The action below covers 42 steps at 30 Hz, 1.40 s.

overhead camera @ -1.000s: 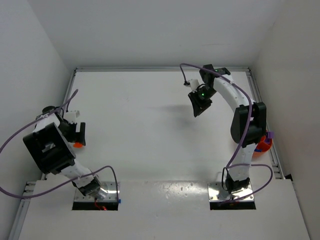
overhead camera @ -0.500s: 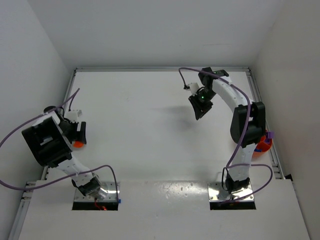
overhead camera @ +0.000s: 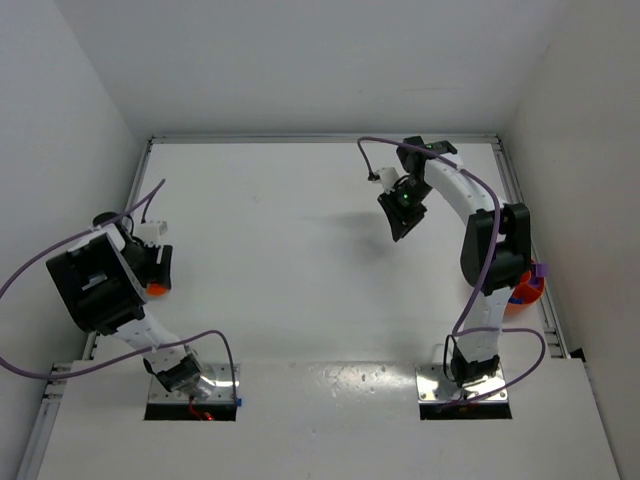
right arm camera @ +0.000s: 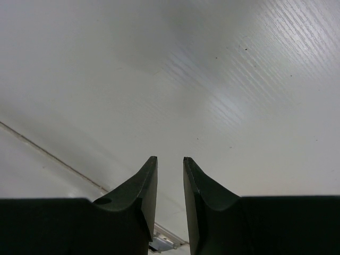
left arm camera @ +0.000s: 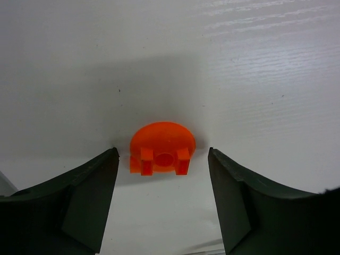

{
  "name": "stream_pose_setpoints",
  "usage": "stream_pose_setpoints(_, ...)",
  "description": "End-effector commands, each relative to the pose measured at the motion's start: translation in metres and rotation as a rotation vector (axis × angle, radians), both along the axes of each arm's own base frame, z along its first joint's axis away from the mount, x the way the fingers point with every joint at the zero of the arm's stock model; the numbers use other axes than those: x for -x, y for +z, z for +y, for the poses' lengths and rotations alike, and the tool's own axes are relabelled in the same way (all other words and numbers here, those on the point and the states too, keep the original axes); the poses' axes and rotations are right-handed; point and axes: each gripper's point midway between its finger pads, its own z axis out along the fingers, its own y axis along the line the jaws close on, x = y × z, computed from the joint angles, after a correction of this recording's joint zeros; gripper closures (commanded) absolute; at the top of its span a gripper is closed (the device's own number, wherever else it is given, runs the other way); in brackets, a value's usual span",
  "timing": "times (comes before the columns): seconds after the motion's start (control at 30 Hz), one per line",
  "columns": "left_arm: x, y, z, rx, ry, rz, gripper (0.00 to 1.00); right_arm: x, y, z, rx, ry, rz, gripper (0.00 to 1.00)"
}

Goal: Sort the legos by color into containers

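Half the orange bowl (overhead camera: 533, 289) hides behind the right arm (overhead camera: 490, 250).

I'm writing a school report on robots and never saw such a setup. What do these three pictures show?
Two robot arms are bolted at the near edge of a white table. The overhead picture looks down on both: left arm at left, right arm at right. The other two pictures come from cameras on the wrists, each showing its own dark fingers. The left gripper is open, a small orange lego piece lying on the table between its fingers, untouched. The right gripper hangs above the table, nearly closed, holding nothing. An orange bowl sits partly hidden behind the right arm.
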Motion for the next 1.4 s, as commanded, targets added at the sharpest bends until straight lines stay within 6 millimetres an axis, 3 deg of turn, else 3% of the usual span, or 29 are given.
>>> stream_pose_setpoints(0.0,0.011,-0.003,-0.006,-0.006,-0.015,0.024,0.28,-0.001,0.009,0.002,-0.005,0.017,-0.031,0.73)
stream_pose_setpoints(0.23,0.018,-0.007,-0.008,-0.003,-0.014,0.044,0.43,-0.002,0.006,-0.001,-0.003,0.008,-0.022,0.73)
stream_pose_setpoints(0.4,0.017,-0.009,-0.012,0.021,-0.017,0.041,0.61,-0.002,0.006,-0.001,-0.003,0.008,-0.022,0.73)
stream_pose_setpoints(0.57,0.010,-0.007,-0.022,0.032,-0.059,0.018,0.65,-0.001,0.006,0.002,-0.021,0.009,-0.018,0.73)
stream_pose_setpoints(0.7,-0.008,0.013,-0.030,0.037,-0.105,-0.067,0.67,-0.002,0.010,0.002,-0.044,0.010,-0.026,0.74)
stream_pose_setpoints(1.03,-0.058,0.069,-0.099,0.164,-0.280,-0.263,0.69,0.014,0.038,0.038,-0.289,0.096,-0.012,0.74)
stream_pose_setpoints(1.3,-0.081,0.107,-0.182,0.316,-0.463,-0.376,0.71,0.032,0.071,0.109,-0.704,0.078,0.180,0.71)
stream_pose_setpoints(1.37,-0.083,0.117,-0.198,0.353,-0.498,-0.415,0.71,0.031,0.066,0.119,-0.738,0.037,0.241,0.70)
